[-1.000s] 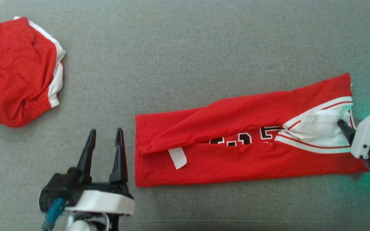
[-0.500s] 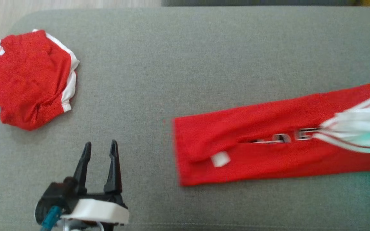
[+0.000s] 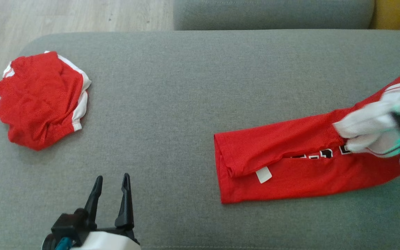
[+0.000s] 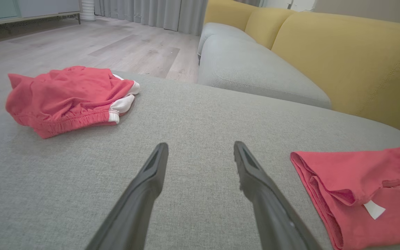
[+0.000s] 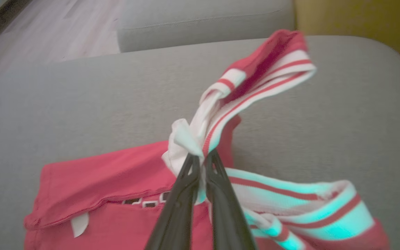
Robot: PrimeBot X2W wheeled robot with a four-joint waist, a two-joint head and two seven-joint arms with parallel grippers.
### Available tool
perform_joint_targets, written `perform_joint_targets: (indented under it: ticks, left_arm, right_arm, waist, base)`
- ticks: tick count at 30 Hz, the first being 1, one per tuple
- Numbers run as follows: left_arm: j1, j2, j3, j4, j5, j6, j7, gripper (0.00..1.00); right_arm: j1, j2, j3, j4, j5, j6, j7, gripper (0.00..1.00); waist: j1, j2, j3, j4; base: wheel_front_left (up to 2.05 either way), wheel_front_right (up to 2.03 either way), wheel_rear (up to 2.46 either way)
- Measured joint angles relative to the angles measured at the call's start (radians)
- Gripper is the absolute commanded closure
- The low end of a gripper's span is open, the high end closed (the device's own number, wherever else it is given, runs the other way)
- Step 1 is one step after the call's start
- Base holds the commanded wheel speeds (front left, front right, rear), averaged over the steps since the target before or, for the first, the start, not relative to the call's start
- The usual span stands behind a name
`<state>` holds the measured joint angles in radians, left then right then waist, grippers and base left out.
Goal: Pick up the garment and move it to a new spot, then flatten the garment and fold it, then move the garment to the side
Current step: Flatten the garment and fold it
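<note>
A wide grey sofa cushion (image 3: 186,86) carries everything here. A red jersey (image 3: 290,177), folded into a long strip, lies on its right side, with a white tag (image 3: 264,174) near the folded end. Its white-striped end is raised off the fabric. Well apart, near the far left corner, sit crumpled red shorts (image 3: 40,100) with white trim.

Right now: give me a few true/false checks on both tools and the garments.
1. The right tool is shut on the white striped trim of the jersey. True.
2. The left tool is shut. False: it is open and holds nothing.
3. The red shorts lie on top of the jersey. False: they sit apart from it, near the left end of the grey cushion.
4. The jersey's hem end rests on the grey cushion. True.
</note>
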<state>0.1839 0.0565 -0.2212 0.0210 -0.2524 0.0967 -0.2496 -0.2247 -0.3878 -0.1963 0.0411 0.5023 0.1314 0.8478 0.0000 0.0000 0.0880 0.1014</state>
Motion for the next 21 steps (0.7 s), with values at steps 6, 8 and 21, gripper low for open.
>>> perform_joint_targets:
  ticks: [6, 8, 21]
  left_arm:
    - [-0.005, 0.000, -0.004, 0.000, 0.000, 0.000, 0.000, 0.00]
    - [-0.007, 0.000, -0.010, 0.002, 0.000, 0.000, 0.000, 0.00]
    - [-0.044, 0.000, -0.049, 0.026, 0.000, 0.000, 0.000, 0.00]
  right_arm:
    - [0.036, 0.106, 0.192, -0.113, 0.028, 0.000, 0.007, 1.00]
    - [0.035, 0.143, 0.264, -0.101, 0.035, 0.000, -0.016, 1.00]
    - [0.032, 0.283, 0.501, 0.142, 0.003, 0.000, -0.213, 1.00]
  waist:
    - [0.0000, 0.0000, 0.024, -0.012]
    - [0.0000, 0.0000, 0.032, -0.015]
    - [0.0000, 0.0000, 0.034, 0.027]
  base:
    - [0.00, 0.00, 0.00]
    - [0.00, 0.00, 0.00]
    - [0.00, 0.00, 0.00]
